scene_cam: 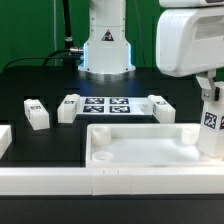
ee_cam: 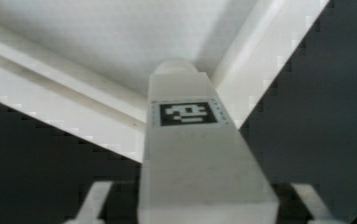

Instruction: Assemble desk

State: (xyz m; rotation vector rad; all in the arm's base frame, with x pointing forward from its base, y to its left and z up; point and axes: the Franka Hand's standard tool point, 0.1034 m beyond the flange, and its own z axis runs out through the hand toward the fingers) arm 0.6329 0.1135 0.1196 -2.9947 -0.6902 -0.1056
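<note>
The white desk tabletop (scene_cam: 140,146) lies at the front of the table with its raised rim upward. One square white leg (scene_cam: 211,125) stands upright at the tabletop's corner on the exterior view's right. My gripper (scene_cam: 208,92) is right above it. In the wrist view the leg (ee_cam: 193,130) with its tag runs out from between my gripper (ee_cam: 205,200). The jaws are closed on the leg, so they hold it. The tabletop (ee_cam: 122,35) lies beyond the leg. Three loose legs (scene_cam: 36,114) (scene_cam: 69,107) (scene_cam: 161,107) lie behind the tabletop.
The marker board (scene_cam: 106,105) lies flat between the loose legs. A long white rail (scene_cam: 90,181) runs along the front, and another (scene_cam: 4,140) is on the exterior view's left. The arm's base (scene_cam: 106,55) stands at the back.
</note>
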